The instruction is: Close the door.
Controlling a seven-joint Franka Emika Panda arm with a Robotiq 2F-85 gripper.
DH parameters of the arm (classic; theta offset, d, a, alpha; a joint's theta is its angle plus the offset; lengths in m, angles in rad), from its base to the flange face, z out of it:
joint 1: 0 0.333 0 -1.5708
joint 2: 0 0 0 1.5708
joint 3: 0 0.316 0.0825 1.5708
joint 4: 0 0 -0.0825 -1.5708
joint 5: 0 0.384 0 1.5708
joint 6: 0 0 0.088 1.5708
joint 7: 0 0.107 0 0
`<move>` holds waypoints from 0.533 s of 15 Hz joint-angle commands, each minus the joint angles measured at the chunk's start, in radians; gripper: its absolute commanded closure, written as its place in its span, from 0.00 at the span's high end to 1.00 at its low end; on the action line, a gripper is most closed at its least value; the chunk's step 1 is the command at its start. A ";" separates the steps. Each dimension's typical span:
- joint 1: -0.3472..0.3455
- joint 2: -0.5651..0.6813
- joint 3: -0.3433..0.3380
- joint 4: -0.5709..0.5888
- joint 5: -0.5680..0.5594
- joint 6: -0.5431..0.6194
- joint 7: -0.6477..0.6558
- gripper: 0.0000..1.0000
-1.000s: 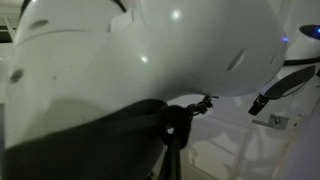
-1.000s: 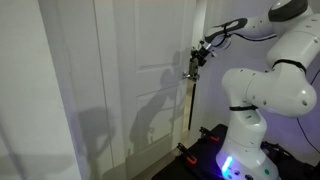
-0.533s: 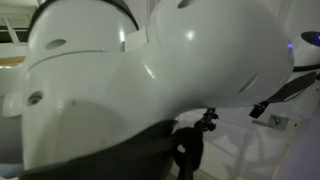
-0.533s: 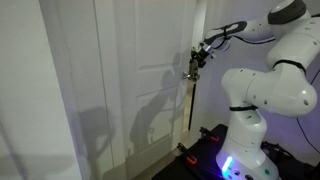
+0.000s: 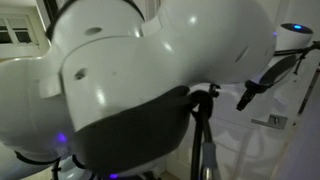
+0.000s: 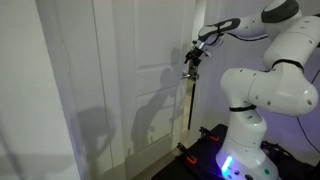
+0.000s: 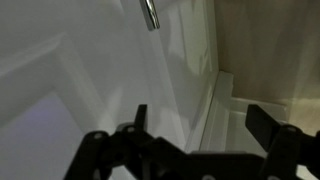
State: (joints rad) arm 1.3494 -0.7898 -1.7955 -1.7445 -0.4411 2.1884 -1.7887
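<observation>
In an exterior view taking in the whole scene, going L to R: a plain white wall strip [image 6: 20, 80] at the frame edge, then the door [image 6: 110, 70]. It's tall and white w/ recessed rectangular panels, and it stands upright across the left and middle of the pic. Grey shadows [image 6: 150, 120] of the arm fall over its lower panels. At the door's R-hand edge, up high, I've got the gripper [image 6: 190, 66], right at the door face. Can't tell from here whether it touches. Below it a narrow dark gap [image 6: 189, 108] runs down along the door's edge. Further R is the white Panda arm [image 6: 262, 95], elbow bent, w/ a blue glow [image 6: 226, 162] near its base.

Wrist cam, L to R: the door fills most of the frame, its panel mouldings running diagonally. The small silver lever handle [image 7: 150, 12] shows at the very top, well clear of the fingers [image 7: 137, 118]. These are dark and stand wide apart at the bottom of the pic w/ nothing btw. them, only door face and door edge in the gap. A beige floor [image 7: 275, 50] is at frame-right.

In an exterior view the arm's white shell [image 5: 150, 60] sits right at the lens and blocks nearly everything. A dark cable [image 5: 203, 135] shows R of centre, and a blue light [image 5: 295, 28] in the top corner.
</observation>
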 commanded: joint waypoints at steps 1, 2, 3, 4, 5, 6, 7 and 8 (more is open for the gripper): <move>0.226 0.052 -0.079 0.122 -0.075 -0.166 0.132 1.00; 0.284 0.044 -0.098 0.153 -0.105 -0.210 0.163 1.00; 0.336 0.033 -0.118 0.187 -0.136 -0.255 0.185 1.00; 0.377 0.023 -0.136 0.212 -0.173 -0.293 0.204 1.00; 0.413 0.010 -0.151 0.242 -0.215 -0.331 0.212 1.00; 0.446 0.002 -0.172 0.271 -0.264 -0.368 0.217 1.00; 0.469 -0.005 -0.188 0.296 -0.315 -0.407 0.223 1.00; 0.483 -0.010 -0.198 0.317 -0.361 -0.449 0.219 1.00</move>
State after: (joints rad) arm 1.7710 -0.7736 -1.9561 -1.5230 -0.6945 1.8513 -1.5763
